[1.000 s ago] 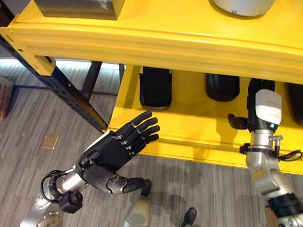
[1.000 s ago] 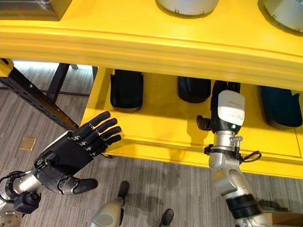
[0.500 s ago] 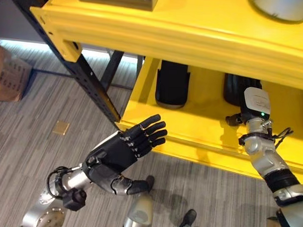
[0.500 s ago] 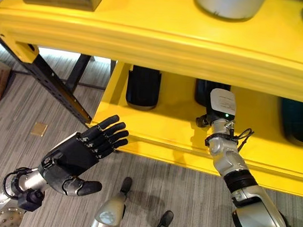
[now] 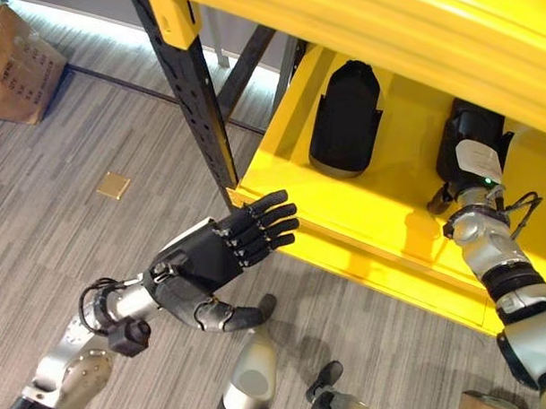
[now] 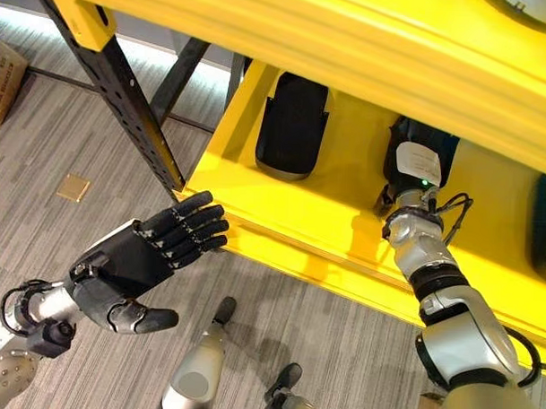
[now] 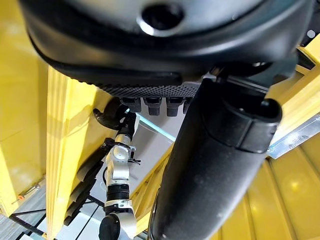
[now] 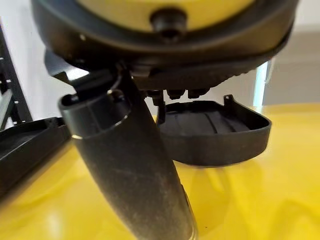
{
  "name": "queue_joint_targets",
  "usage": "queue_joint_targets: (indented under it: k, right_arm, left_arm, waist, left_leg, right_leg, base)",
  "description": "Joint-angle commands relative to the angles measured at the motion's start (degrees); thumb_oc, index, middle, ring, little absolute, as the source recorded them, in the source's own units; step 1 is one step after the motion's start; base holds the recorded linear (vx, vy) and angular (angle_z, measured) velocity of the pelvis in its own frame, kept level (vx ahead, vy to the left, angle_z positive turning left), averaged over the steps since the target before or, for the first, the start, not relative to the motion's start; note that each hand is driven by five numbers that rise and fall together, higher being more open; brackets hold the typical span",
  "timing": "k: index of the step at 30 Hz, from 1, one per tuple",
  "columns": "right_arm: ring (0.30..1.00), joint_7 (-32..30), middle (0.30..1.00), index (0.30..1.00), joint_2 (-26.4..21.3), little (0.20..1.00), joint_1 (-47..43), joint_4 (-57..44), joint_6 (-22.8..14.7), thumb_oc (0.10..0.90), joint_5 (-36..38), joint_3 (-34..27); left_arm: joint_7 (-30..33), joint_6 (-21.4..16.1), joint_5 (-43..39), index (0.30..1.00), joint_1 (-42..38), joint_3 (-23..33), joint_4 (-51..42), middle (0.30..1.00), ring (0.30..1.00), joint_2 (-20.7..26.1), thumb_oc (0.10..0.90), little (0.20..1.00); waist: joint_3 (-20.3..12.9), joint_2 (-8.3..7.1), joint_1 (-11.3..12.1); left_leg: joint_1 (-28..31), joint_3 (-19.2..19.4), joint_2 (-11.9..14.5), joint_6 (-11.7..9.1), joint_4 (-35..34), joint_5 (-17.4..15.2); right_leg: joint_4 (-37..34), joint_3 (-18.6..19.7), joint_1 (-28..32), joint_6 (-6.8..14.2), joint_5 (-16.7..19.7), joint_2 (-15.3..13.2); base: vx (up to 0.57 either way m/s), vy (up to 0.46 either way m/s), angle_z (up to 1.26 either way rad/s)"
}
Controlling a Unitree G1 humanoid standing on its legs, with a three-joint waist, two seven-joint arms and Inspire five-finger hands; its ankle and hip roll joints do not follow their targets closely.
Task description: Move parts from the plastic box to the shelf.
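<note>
Black moulded parts lie on the lower level of the yellow shelf point(image 5: 362, 217): one part point(image 5: 346, 120) towards the shelf's left end, and a second part point(image 6: 416, 157) further right, where the right hand point(image 6: 408, 189) reaches in over the shelf's front edge. Nearest, in front of the shelf and below its front edge, the left hand point(image 5: 213, 256) hangs above the grey carpet floor point(image 5: 67, 206) with its palm sideways, fingers point(image 5: 268, 224) straight and spread, thumb out to the side, holding nothing and touching nothing. In the right wrist view the right hand's thumb point(image 8: 127, 165) stands straight over the yellow surface, just beside the second part; its fingers are spread. A black upright post point(image 5: 192, 85) carries the shelf's left end. A cardboard box point(image 5: 22, 66) sits on the floor, well away from the shelf.
</note>
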Motion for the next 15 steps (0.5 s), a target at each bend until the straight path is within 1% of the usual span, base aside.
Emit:
queue_joint_targets:
  k: [1, 2, 4, 5, 6, 8, 10, 15]
  right_arm:
    - [1.000, 2.23, 1.000, 1.000, -4.71, 1.000, -5.08, 3.81, 2.27, 0.900, 1.97, 4.76]
    - [1.000, 3.97, 1.000, 1.000, -4.58, 1.000, -5.42, 4.52, 2.47, 0.900, 2.87, 5.03]
    - [1.000, 5.36, 1.000, 1.000, -4.59, 1.000, -5.52, 4.97, 2.70, 0.900, 2.66, 5.28]
    - [1.000, 6.32, 1.000, 1.000, -4.50, 1.000, -5.69, 5.41, 3.12, 0.900, 4.08, 5.57]
    - [1.000, 8.67, 1.000, 1.000, -4.19, 1.000, -5.82, 5.98, 3.53, 0.900, 6.11, 5.31]
    - [1.000, 11.04, 1.000, 1.000, -3.66, 1.000, -5.98, 6.89, 4.38, 0.900, 6.61, 5.13]
    - [1.000, 15.97, 1.000, 1.000, -2.91, 1.000, -6.17, 8.23, 4.25, 0.900, 10.96, 4.82]
    - [1.000, 17.95, 1.000, 1.000, -1.25, 1.000, -6.04, 9.04, 5.28, 0.900, 11.46, 4.12]
  left_arm:
    - [-3.93, -1.74, -3.08, 1.000, -2.02, 2.49, -5.23, 1.000, 1.000, -0.79, 0.900, 1.000]
    - [-3.88, -1.46, -3.25, 1.000, -2.13, 2.68, -5.25, 1.000, 1.000, -0.72, 0.900, 1.000]
    - [-3.92, -0.94, -3.21, 1.000, -2.28, 2.96, -5.25, 1.000, 1.000, -0.92, 0.900, 1.000]
    - [-4.06, -0.73, -3.02, 1.000, -2.44, 3.02, -5.16, 1.000, 1.000, -1.04, 0.900, 1.000]
    - [-4.20, -0.43, -2.84, 1.000, -2.37, 3.22, -5.36, 1.000, 1.000, -1.11, 0.900, 1.000]
    - [-4.32, 0.05, -2.62, 1.000, -2.64, 3.39, -5.25, 1.000, 1.000, -1.37, 0.900, 1.000]
    - [-3.77, 1.01, -1.81, 1.000, -3.31, 3.47, -5.60, 1.000, 1.000, -1.90, 0.900, 1.000]
    - [-3.33, 2.40, -0.54, 1.000, -4.23, 3.19, -5.78, 1.000, 1.000, -2.94, 0.900, 1.000]
  waist:
    - [-1.85, 0.32, 1.03]
    - [-1.73, 0.26, 1.26]
    - [-1.70, 0.25, 1.37]
    - [-1.69, 0.20, 1.45]
    - [-1.69, 0.12, 1.56]
    - [-1.70, 0.02, 1.62]
    - [-1.71, -0.12, 1.75]
    - [-1.78, -0.46, 1.85]
  left_leg:
    - [-0.91, -1.02, -2.43, 2.82, 0.62, -4.78]
    - [-0.67, -0.87, -2.43, 2.79, 0.53, -4.80]
    - [-0.61, -0.90, -2.45, 2.82, 0.49, -4.77]
    - [-0.54, -0.90, -2.47, 2.84, 0.41, -4.73]
    - [-0.54, -0.93, -2.51, 2.85, 0.47, -4.76]
    - [-0.35, -0.85, -2.56, 2.90, 0.32, -4.70]
    - [-0.15, -0.92, -2.64, 2.89, 0.07, -4.57]
    - [0.15, -0.73, -2.59, 2.81, 0.28, -4.62]
  right_leg:
    - [5.46, -2.64, -2.39, -3.02, -2.88, 2.75]
    - [5.62, -2.67, -2.25, -3.01, -2.99, 2.70]
    - [5.73, -2.81, -2.22, -3.00, -2.97, 2.63]
    - [5.74, -2.88, -2.18, -3.00, -2.95, 2.60]
    - [5.77, -2.94, -2.13, -2.98, -2.93, 2.55]
    - [5.78, -3.03, -2.03, -2.95, -2.87, 2.54]
    - [5.72, -3.16, -1.91, -2.90, -2.79, 2.50]
    - [5.78, -3.24, -1.54, -2.80, -2.70, 2.44]
  base:
    - [0.00, 0.000, 0.00]
    - [0.00, 0.000, 0.00]
    - [0.00, 0.000, 0.00]
    - [0.00, 0.000, 0.00]
    - [0.00, 0.000, 0.00]
    - [0.00, 0.000, 0.00]
    - [0.00, 0.000, 0.00]
    - [0.00, -0.002, 0.01]
